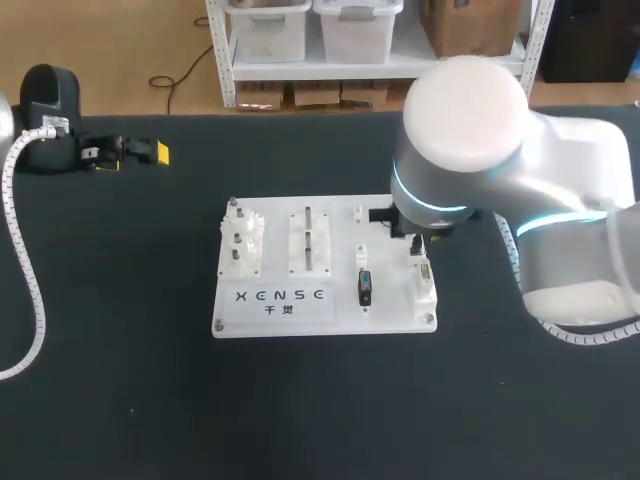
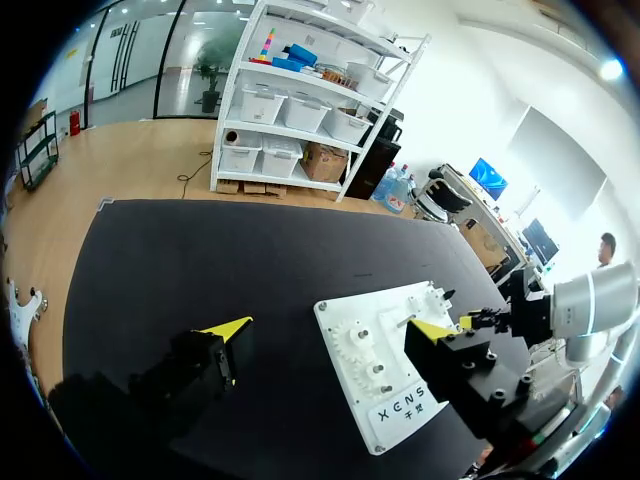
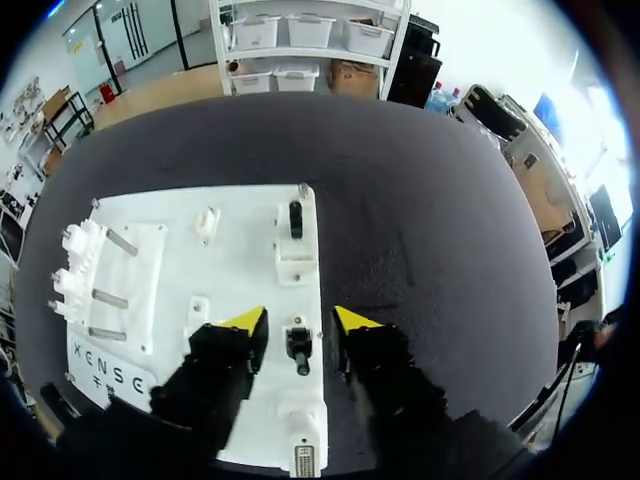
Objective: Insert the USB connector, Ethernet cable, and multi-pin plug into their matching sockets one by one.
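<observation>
over the right end of the white board (image 3: 240,260), my right gripper (image 3: 300,322) hangs with its fingers spread. a small black plug (image 3: 298,350) sits in the gap between them, and as far as i can see neither yellow tip touches it. the plug rests on the white strip (image 3: 297,265) along the board's right edge. its long axis seems to run along that strip, so my fingers flank its two sides. i judge that closing straight in would pinch it, with no turn of the wrist needed first. i cannot tell which of the three connectors it is.

further along the strip, toward the board's far edge, a holder has a black piece (image 3: 295,218) seated in it. at the strip's near end lies a multi-pin fitting (image 3: 305,460), its pin face turned outward. one column in from the strip, a black connector (image 1: 364,287) stands on the board.

my left gripper (image 1: 130,152) lies well off the board's far left corner, fingers wide apart and holding nothing. the right arm is plainly the nearer one for this plug.
</observation>
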Robot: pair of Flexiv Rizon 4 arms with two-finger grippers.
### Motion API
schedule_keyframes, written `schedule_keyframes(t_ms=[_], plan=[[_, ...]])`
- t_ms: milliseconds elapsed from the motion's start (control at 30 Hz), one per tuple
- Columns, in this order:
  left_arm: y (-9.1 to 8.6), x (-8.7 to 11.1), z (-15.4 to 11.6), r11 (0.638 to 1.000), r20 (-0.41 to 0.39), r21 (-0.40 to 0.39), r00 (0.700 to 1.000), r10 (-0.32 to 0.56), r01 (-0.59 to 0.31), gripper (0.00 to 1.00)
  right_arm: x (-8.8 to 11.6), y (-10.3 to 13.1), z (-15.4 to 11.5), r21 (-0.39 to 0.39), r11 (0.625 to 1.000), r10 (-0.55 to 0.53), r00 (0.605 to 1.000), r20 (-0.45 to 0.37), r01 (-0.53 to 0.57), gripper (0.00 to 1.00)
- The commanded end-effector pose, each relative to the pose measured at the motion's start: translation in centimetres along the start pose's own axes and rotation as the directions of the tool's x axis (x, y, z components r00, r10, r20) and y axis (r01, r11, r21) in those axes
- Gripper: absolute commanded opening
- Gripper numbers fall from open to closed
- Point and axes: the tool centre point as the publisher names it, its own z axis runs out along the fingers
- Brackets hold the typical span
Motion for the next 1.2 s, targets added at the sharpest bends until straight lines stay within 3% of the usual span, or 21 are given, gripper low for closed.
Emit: schedule_keyframes(t_ms=[33,333,567,1200], plan=[[0.0,0.0,0.0,1.0,0.0,0.0,1.0,0.0,0.0,1.0,-0.4,0.3,-1.9,0.009,1.0,0.004,1.0,0.015,-0.004,1.0],[0.0,0.0,0.0,1.0,0.0,0.0,1.0,0.0,0.0,1.0,-0.7,3.0,-5.1,-0.005,1.0,0.006,1.0,0.022,-0.006,1.0],[0.0,0.0,0.0,1.0,0.0,0.0,1.0,0.0,0.0,1.0,0.5,5.2,-6.7,-0.016,1.0,0.017,0.999,-0.037,-0.018,1.0],[0.0,0.0,0.0,1.0,0.0,0.0,1.0,0.0,0.0,1.0,6.0,7.1,-5.5,-0.033,0.999,0.004,0.978,-0.206,-0.011,1.0]])
